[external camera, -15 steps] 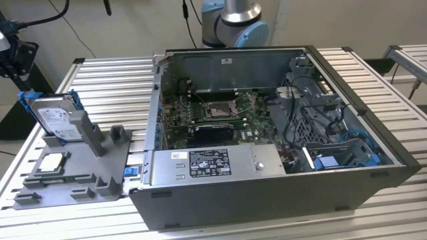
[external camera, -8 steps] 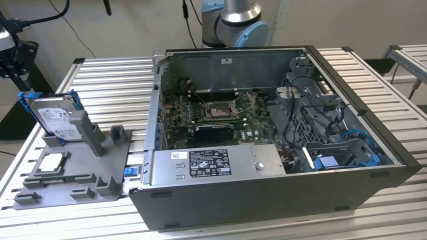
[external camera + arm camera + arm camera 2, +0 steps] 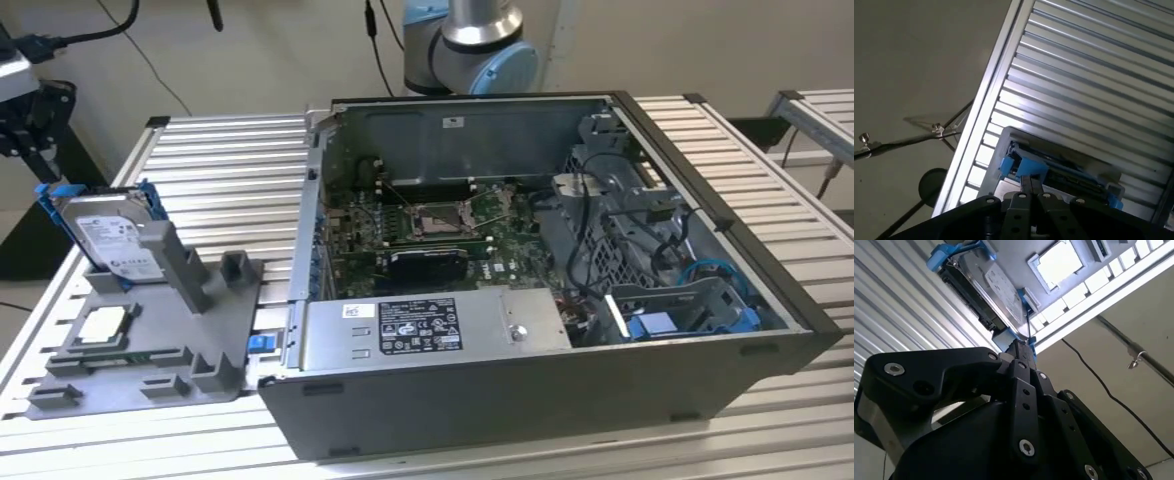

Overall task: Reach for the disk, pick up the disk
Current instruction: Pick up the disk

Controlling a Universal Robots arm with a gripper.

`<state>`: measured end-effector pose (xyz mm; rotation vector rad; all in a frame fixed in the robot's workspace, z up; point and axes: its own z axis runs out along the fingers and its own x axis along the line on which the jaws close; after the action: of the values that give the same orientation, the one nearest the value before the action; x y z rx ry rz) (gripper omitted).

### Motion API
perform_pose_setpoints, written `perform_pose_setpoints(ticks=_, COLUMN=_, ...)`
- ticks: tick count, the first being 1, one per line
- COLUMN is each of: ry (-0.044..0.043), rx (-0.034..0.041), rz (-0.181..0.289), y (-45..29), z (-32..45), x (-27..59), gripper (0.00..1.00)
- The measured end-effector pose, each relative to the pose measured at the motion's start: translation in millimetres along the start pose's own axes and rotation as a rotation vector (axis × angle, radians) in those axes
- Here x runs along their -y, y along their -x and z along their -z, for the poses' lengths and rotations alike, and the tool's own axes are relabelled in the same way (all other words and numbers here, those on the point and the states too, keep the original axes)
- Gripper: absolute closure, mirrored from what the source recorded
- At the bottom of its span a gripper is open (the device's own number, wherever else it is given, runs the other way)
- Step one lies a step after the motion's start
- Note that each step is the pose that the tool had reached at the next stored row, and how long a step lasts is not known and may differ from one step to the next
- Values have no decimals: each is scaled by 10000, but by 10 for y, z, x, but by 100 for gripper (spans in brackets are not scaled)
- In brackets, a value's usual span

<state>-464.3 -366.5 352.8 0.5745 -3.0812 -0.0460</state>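
Exterior view: the disk (image 3: 114, 235) stands upright in a grey holder (image 3: 200, 300) on the exterior view's left, beside the open case (image 3: 534, 380). Second wrist view: the gripper (image 3: 1021, 346) has its fingers pressed together, tips at the disk's (image 3: 999, 285) blue frame, label side showing. First wrist view: the disk's (image 3: 1054, 167) edge over the slatted table (image 3: 1094, 75).

There is one computer case (image 3: 534, 300) on the surface (image 3: 227, 170). Next to the computer case stand one disk (image 3: 107, 235), one grey holder (image 3: 214, 330) and one small square chip (image 3: 104, 325). One robot arm (image 3: 474, 45) stands behind the computer case.
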Motion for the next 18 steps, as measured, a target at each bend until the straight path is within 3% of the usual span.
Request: perform_pose_setpoints(ticks=18, ry=-38, rx=-86, rz=2371, y=0, z=2, x=0, gripper=100)
